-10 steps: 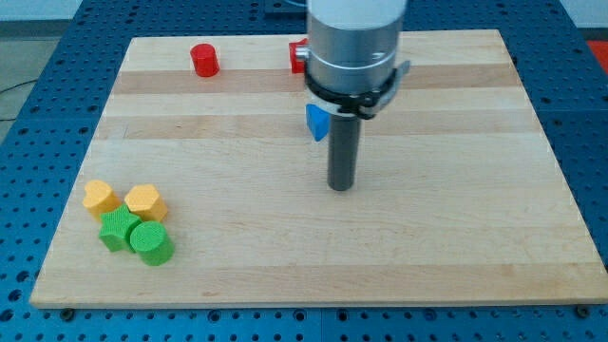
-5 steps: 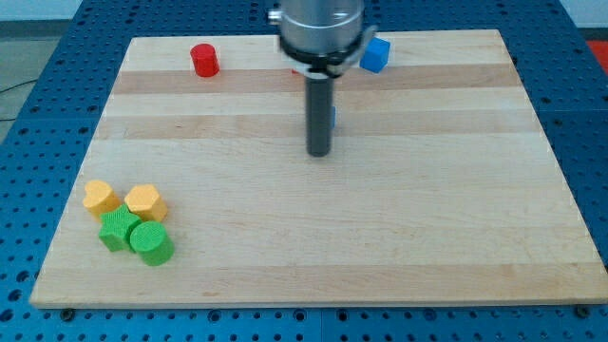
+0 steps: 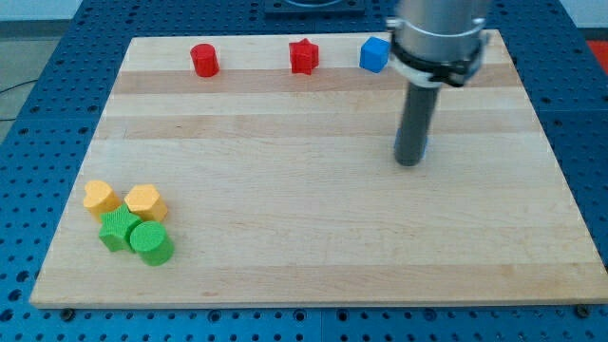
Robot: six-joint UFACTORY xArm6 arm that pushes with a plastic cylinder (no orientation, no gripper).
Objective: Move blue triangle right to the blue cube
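Observation:
The blue cube point(image 3: 374, 54) sits near the board's top edge, right of centre. My tip point(image 3: 409, 162) rests on the board below and to the right of the cube. The blue triangle is almost wholly hidden behind the rod; only a thin blue sliver point(image 3: 426, 143) shows at the rod's right edge, just above the tip. The sliver lies well below the cube and slightly to its right, apart from it.
A red star point(image 3: 303, 56) and a red cylinder point(image 3: 204, 60) stand along the top edge, left of the cube. Two yellow blocks point(image 3: 100, 197) point(image 3: 145, 202) and two green blocks point(image 3: 118, 229) point(image 3: 151, 243) cluster at the wooden board's point(image 3: 285, 275) lower left.
The rod has swept from the board's centre to the right, and the blue sliver behind it has moved right with it. The red star and blue cube are now uncovered.

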